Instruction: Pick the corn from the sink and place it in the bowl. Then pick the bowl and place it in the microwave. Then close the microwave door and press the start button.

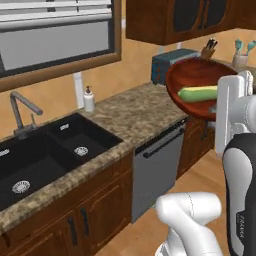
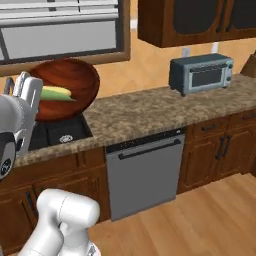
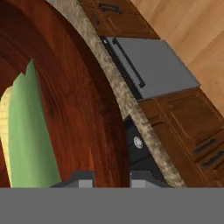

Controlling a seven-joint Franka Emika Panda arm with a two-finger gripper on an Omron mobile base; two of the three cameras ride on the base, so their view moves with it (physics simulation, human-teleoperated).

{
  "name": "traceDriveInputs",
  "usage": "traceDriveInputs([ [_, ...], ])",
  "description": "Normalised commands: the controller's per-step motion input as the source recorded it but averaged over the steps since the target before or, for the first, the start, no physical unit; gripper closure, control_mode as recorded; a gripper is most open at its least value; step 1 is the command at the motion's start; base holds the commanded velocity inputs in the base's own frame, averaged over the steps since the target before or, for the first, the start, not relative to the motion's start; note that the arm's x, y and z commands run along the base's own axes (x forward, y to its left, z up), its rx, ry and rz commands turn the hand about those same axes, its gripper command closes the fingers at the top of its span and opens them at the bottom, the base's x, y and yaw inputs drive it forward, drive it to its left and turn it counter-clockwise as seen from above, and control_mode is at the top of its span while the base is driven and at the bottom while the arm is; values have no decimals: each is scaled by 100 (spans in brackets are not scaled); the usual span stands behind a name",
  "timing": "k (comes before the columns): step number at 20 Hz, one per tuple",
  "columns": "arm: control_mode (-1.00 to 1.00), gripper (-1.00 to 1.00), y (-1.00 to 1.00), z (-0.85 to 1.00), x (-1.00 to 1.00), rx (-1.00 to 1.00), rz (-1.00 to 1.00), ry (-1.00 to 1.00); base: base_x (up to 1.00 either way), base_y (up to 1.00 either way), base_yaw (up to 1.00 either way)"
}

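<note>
You are looking at the corn (image 1: pixel 199 93) lying inside the bowl (image 1: pixel 192 75), its yellow kernels and pale green husk resting against the glossy reddish-brown inner wall. The bowl is hanging in the air, tipped steeply so its open side is facing the base cameras, and it is sitting well above the granite counter (image 1: pixel 135 112) rather than on it. In the hand view the bowl's rim is running right down between the two finger tips, one tip sitting inside the wall and one outside, so the gripper (image 3: pixel 112 178) is pinching the bowl by its rim, with the jaws standing narrowly apart on the thin wall.

In the right base view you are seeing the bowl raised just above the sink (image 1: pixel 45 155), with one round silver drain showing below it. The black double basin is lying open in the left base view, with the grey faucet (image 1: pixel 22 112) standing behind it and a small white soap bottle (image 1: pixel 89 98) on the counter just beside its far corner.

Further along the counter, a grey-blue toaster oven (image 2: pixel 201 73) is sitting against the wall. Below the counter a grey dishwasher (image 2: pixel 145 172) is set between wooden cabinet doors. Dark-paned wooden wall cabinets (image 2: pixel 200 20) are hanging above, and a window (image 1: pixel 55 35) is sitting over the sink.
</note>
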Motion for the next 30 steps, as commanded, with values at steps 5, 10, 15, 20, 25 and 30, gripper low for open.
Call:
traceDriveInputs([
  [5,100,100,0,0,0,0,0,0,0,-17,-83],
  [10,100,100,0,0,0,0,0,0,1,-52,-70],
  [15,100,100,0,0,0,0,0,0,28,-100,-49],
  [20,100,100,0,0,0,0,0,0,69,-100,-27],
  [25,100,100,0,0,0,0,0,0,100,-87,-10],
  [30,100,100,0,0,0,0,0,0,100,-70,-6],
])
